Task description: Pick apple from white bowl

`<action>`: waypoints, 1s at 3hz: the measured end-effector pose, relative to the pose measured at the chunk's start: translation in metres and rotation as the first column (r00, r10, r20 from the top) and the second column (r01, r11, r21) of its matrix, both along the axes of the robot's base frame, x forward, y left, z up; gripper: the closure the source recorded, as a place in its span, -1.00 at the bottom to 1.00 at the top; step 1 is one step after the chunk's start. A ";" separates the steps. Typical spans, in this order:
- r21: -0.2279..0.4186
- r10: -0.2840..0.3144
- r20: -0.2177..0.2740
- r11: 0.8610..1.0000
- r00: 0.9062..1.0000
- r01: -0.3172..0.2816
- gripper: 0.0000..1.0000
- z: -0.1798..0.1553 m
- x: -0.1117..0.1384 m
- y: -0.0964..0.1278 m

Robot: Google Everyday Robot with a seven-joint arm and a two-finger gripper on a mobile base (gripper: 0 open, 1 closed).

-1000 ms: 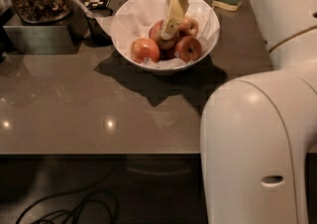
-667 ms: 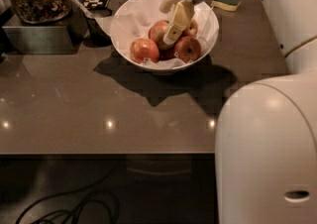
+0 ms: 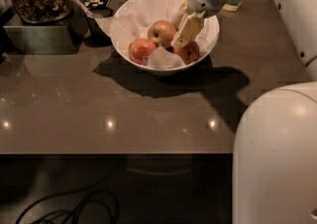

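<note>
1. Countertop (image 3: 124,114) stretches wide from the white bowl (image 3: 212,39) to its near edge; nut container (image 3: 34,0) stands far left
2. Gripper (image 3: 185,29) hangs inside the bowl's right half, among three apples (image 3: 161,32); it is about half open and still opening

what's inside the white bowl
Three apples lie on crumpled white paper lining the white bowl, with the gripper low between the two right ones. Anything beneath the paper is covered.
</note>
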State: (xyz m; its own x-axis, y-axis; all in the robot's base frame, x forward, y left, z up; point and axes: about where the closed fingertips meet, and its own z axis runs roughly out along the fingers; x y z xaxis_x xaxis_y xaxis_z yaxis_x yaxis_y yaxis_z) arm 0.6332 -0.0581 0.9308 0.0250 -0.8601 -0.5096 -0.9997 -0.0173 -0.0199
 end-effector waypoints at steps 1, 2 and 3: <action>0.000 0.000 0.000 1.000 1.000 0.000 -0.56 0.001 0.001 0.000; -0.002 0.008 0.013 1.000 1.000 -0.008 -0.98 -0.005 0.015 0.007; -0.008 -0.005 0.034 1.000 0.999 0.006 -1.00 -0.001 0.023 0.006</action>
